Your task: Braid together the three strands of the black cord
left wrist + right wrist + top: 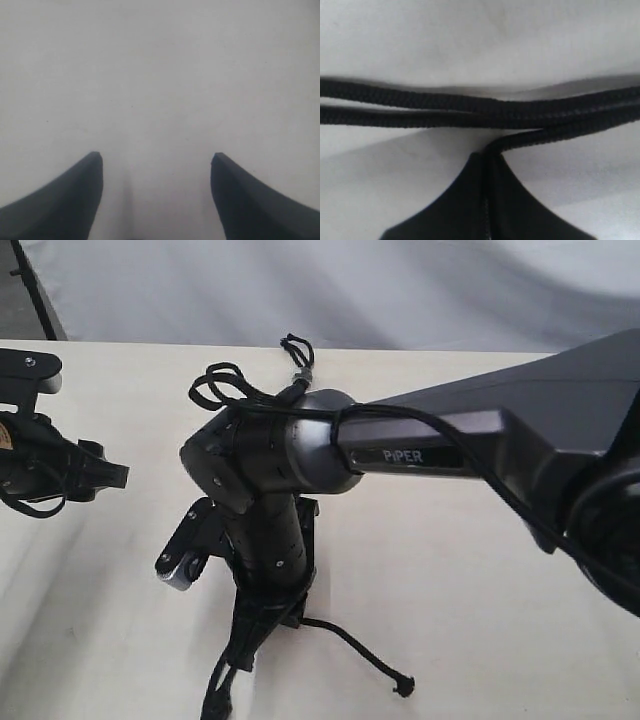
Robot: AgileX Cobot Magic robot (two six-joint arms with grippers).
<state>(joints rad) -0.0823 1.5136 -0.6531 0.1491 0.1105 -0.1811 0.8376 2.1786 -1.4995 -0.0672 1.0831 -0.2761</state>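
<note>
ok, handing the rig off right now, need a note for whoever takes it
Left gripper: open, empty, over the table.
Right gripper: shut on one strand; other two strands run side by side next to it.
Black cord's loop end lies past the right arm; one knotted tip lies loose.
Done: no braid visible, arm hides most of the cord. Left: the braid.

The left gripper [156, 154] is hanging open over a pale tabletop [160, 65].
Its two dark fingers [65, 205] are tapering to blunt tips and standing well apart, with plain surface showing between them. A faint, soft shadow [127, 200] is lying on the tabletop just beside one finger, and the surface is looking smooth and slightly blurred.
</note>
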